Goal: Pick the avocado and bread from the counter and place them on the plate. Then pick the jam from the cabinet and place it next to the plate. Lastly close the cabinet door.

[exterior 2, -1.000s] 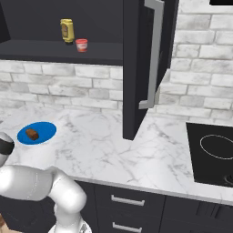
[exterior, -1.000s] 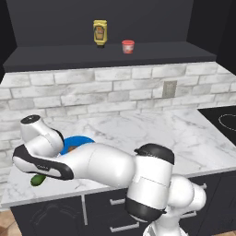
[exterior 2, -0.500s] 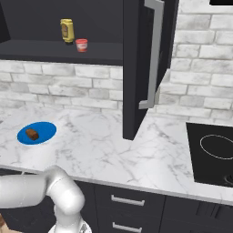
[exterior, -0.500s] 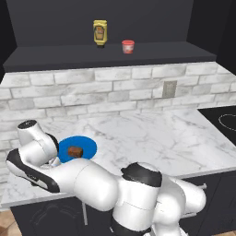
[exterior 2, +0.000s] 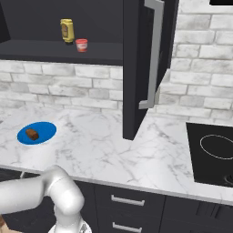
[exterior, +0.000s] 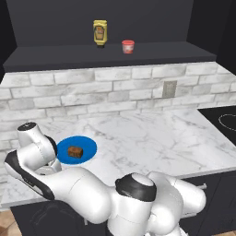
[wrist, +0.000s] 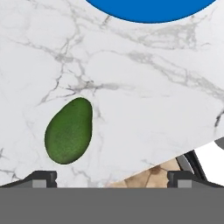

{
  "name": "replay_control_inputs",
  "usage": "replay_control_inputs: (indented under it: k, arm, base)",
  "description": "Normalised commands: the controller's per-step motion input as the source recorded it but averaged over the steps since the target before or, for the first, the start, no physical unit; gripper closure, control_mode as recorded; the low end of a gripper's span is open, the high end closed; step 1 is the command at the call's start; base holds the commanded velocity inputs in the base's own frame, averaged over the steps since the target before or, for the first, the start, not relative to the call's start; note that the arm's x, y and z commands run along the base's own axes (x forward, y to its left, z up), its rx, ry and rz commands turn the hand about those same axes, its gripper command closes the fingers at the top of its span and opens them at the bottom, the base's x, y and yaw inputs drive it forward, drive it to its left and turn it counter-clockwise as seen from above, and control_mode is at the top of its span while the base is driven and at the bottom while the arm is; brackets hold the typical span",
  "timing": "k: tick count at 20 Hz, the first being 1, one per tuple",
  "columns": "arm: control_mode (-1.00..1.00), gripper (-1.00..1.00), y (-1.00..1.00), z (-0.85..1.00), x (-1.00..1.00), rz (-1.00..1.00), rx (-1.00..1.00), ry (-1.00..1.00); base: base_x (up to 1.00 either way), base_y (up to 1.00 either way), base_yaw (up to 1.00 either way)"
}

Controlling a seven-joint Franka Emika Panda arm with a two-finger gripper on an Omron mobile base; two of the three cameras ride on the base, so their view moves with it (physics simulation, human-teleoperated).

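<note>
The dark green avocado [wrist: 69,131] lies on the white marble counter [wrist: 140,87], close to its front edge. My gripper [wrist: 113,179] hangs over it, open, fingertips [wrist: 41,178] far apart with nothing between them; the avocado sits ahead of the left fingertip. The blue plate [wrist: 148,13] shows its rim at the top of the hand view. In the base views the brown bread [exterior: 75,151] rests on the plate [exterior: 87,146], and my arm hides the avocado. The red jam [exterior: 128,46] stands on the cabinet shelf. The cabinet door [exterior 2: 136,68] stands open.
A taller yellow bottle [exterior: 100,32] stands left of the jam. The open door's metal bar handle [exterior 2: 152,59] juts out over the counter [exterior 2: 91,145]. A black stove top [exterior 2: 214,154] lies at the right. Floor [wrist: 157,175] shows past the counter edge.
My arm has swung lower and to the left at the counter's front edge, uncovering the plate with the bread and hiding the avocado in the left base view. The jaws stayed open.
</note>
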Motion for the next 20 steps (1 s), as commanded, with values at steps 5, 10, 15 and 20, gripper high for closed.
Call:
replay_control_inputs:
  k: [5,10,15,20]
  arm:
    - [-1.00,-1.00,0.00,-0.04,0.02,0.00,0.00,0.00]
    - [-1.00,-1.00,0.00,-0.06,0.05,0.00,0.00,0.00]
    - [-1.00,-1.00,0.00,-0.07,0.06,0.00,0.00,0.00]
    - [-1.00,-1.00,0.00,-0.06,0.02,0.00,0.00,0.00]
  base:
    - [0.00,0.00,0.00]
    - [0.00,0.00,0.00]
    - [0.00,0.00,0.00]
    - [0.00,0.00,0.00]
